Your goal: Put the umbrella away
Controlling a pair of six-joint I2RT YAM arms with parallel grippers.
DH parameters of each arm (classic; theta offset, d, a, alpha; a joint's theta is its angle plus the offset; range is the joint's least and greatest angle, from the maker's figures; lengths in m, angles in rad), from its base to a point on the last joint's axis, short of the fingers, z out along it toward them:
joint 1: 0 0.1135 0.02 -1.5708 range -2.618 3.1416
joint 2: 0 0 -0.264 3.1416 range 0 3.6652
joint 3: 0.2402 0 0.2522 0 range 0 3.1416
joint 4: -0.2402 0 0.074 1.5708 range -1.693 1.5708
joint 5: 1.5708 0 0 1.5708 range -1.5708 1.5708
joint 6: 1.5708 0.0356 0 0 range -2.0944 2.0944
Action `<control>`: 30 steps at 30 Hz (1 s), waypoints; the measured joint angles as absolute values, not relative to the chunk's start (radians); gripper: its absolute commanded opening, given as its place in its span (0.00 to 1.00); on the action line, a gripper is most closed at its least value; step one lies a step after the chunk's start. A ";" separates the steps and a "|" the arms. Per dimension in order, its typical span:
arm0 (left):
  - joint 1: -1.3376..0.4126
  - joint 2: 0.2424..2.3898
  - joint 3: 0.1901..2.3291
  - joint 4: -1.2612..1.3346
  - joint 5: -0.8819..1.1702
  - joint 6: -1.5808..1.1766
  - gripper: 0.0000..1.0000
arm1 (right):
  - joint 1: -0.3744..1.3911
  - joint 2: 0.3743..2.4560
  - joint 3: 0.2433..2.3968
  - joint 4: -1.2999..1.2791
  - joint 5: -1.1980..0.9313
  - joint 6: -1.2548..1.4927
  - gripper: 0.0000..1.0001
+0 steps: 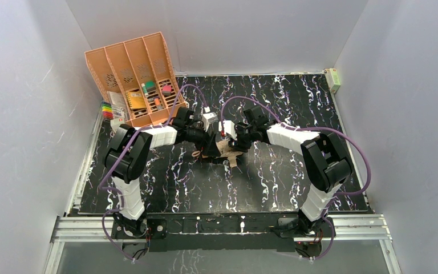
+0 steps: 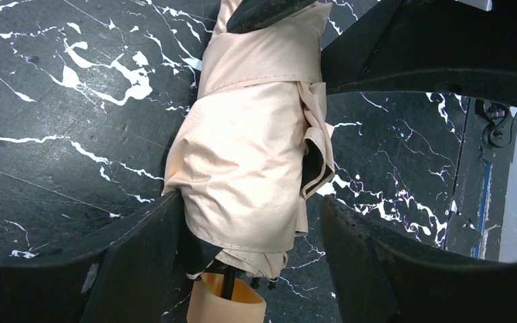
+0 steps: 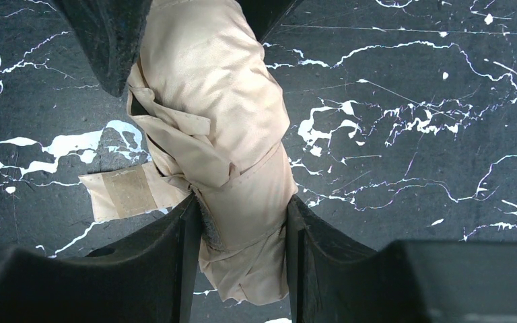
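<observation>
Soft peach-beige umbrella (image 1: 222, 149): fabric creased, faintly sheened, bunched into a lumpy roll, dark lining showing at 1 fold. Flat strap (image 3: 124, 195) with a dull tan patch, splayed sideways. Resting mid-table on a glossy black mat (image 1: 274, 188) veined white, with pale grey walls (image 1: 28, 85) on 3 sides and a slotted orange organizer (image 1: 134, 74) at far left. Lying roughly left-right, tan loop (image 2: 225, 304) end toward the left. Straddled by left gripper (image 2: 248, 205), 1 finger touching, the other just clear: unclenched. Pinched across its width by right gripper (image 3: 242, 210), both pads pressed into fabric.
</observation>
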State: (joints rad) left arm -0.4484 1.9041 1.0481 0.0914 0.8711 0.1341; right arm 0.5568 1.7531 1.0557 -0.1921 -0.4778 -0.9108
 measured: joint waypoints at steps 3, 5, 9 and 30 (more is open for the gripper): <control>-0.449 1.904 1.048 0.088 0.866 0.124 0.69 | 0.557 1.753 1.055 -0.191 -0.478 -0.910 0.37; -0.451 1.904 1.048 0.089 0.859 0.115 0.68 | 0.557 1.753 1.055 -0.191 -0.478 -0.910 0.37; -0.469 1.896 1.048 0.088 0.807 0.089 0.66 | 0.557 1.753 1.054 -0.190 -0.478 -0.909 0.37; -0.504 1.877 1.073 0.025 0.676 0.033 0.70 | 0.557 1.753 1.052 -0.184 -0.478 -0.908 0.37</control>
State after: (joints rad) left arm -0.5037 1.8774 1.0725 0.0246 0.6758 0.0334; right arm 0.5568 1.7531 1.0515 -0.1844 -0.4778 -0.9081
